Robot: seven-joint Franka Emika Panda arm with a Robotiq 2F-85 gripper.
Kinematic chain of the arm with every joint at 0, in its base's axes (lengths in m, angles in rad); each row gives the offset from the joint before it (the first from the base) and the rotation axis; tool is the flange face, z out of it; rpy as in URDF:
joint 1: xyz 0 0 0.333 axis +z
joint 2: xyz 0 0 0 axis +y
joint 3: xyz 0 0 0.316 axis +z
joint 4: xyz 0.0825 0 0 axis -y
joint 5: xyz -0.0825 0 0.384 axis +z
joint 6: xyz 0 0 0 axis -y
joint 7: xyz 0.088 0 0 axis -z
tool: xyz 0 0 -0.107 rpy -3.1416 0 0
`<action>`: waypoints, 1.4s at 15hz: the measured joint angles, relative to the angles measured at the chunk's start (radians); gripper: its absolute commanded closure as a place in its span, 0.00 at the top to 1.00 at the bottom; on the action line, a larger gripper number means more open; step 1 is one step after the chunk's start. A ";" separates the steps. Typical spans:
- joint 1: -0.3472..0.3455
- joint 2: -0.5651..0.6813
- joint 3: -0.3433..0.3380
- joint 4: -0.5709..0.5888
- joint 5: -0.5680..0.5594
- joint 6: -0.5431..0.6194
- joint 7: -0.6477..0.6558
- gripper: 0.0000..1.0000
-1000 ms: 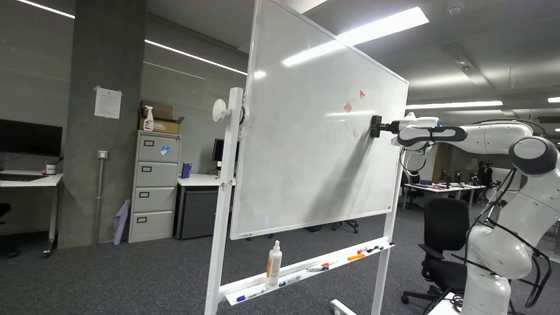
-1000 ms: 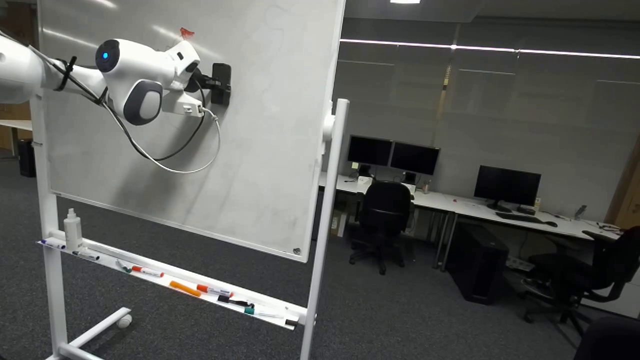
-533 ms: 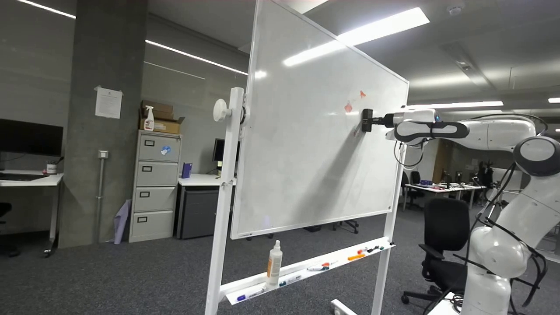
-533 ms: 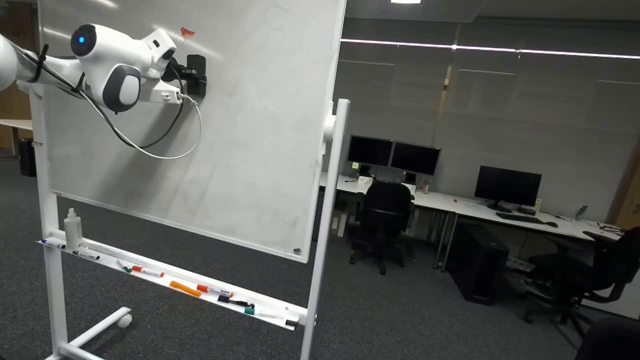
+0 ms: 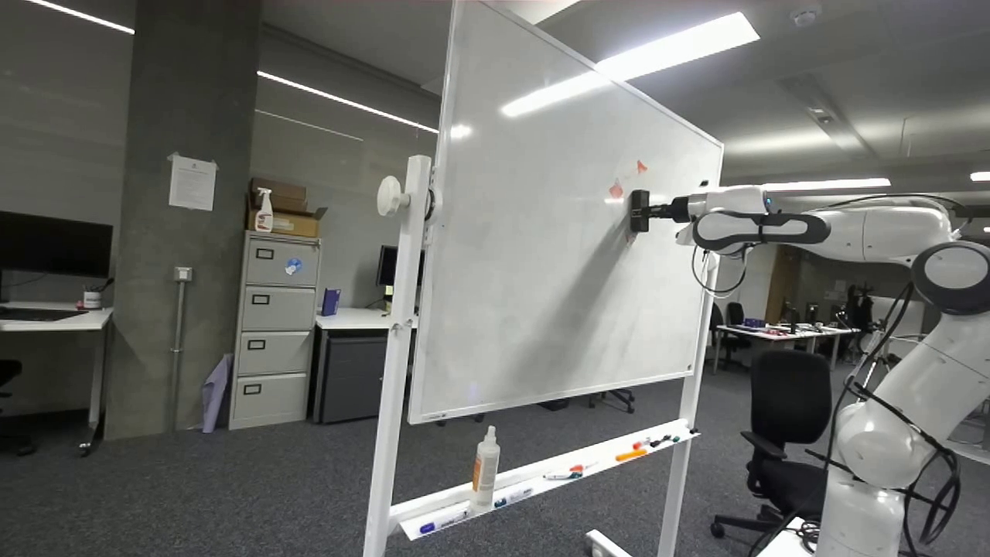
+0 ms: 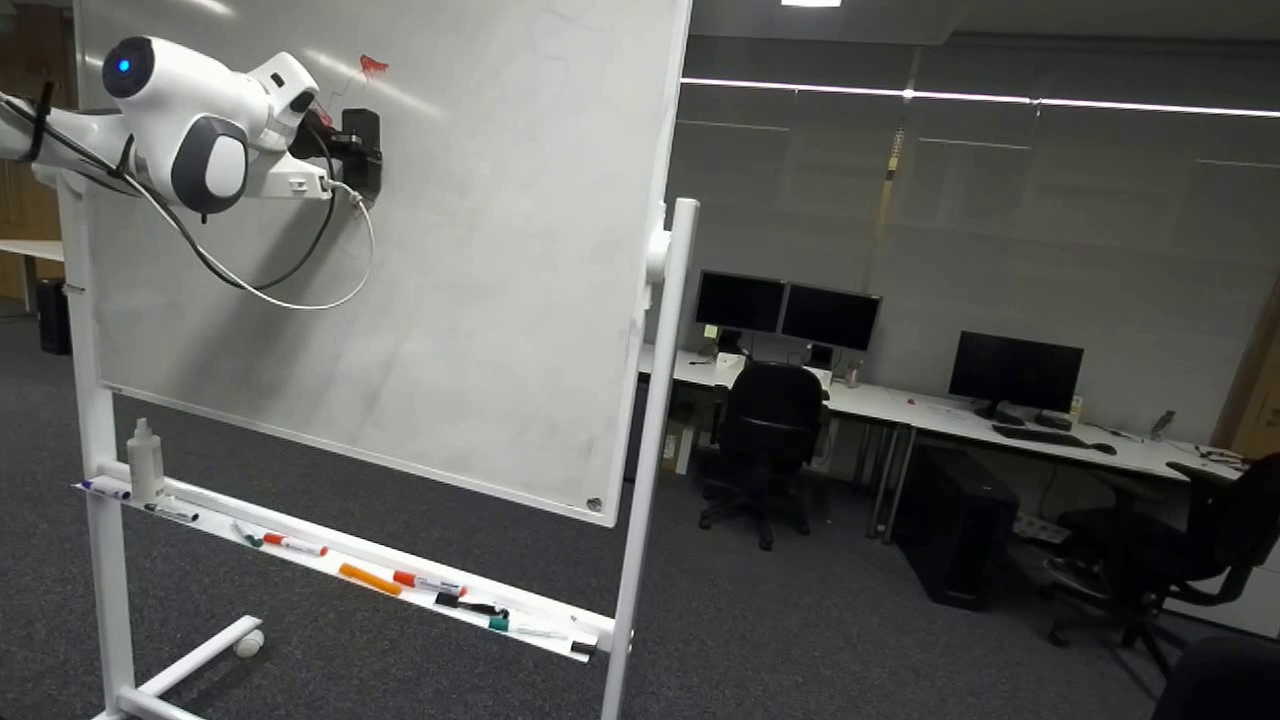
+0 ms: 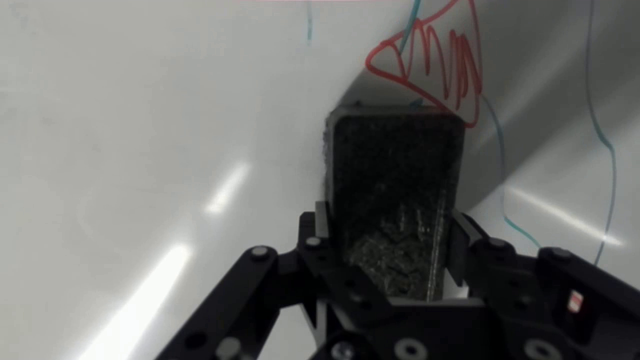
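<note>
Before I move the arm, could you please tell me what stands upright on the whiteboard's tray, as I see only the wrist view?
Observer: A spray bottle stands on the tray.
Operator: Thank you. Is anything drawn higher than the black eraser in my gripper?
Observer: Yes, a red drawing sits above it on the whiteboard.
Operator: And is anything orange lying on that tray?
Observer: Yes, an orange marker lies there.

Shiny whiteboard (image 5: pixel 526 286), matt black block (image 7: pixel 395 165)
The whiteboard throws back glare; the block looks rough and mottled, the arm (image 5: pixel 862 234) smooth, glossy. Near a corner of the smooth tray (image 5: pixel 603 451), a plastic bottle (image 5: pixel 486 472); underfoot, coarse carpet (image 5: pixel 232 495).
</note>
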 measured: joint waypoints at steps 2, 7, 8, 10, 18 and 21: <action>0.000 0.000 -0.005 0.000 0.000 0.000 0.000 0.56; 0.000 0.000 -0.005 0.000 0.000 0.000 0.000 0.56; 0.000 0.000 -0.005 0.000 0.000 0.000 0.000 0.56; 0.000 0.000 -0.005 0.000 0.000 0.000 0.000 0.56; 0.000 0.000 -0.005 0.000 0.000 0.000 0.000 0.31; 0.001 0.000 -0.006 0.000 0.000 0.000 -0.001 0.31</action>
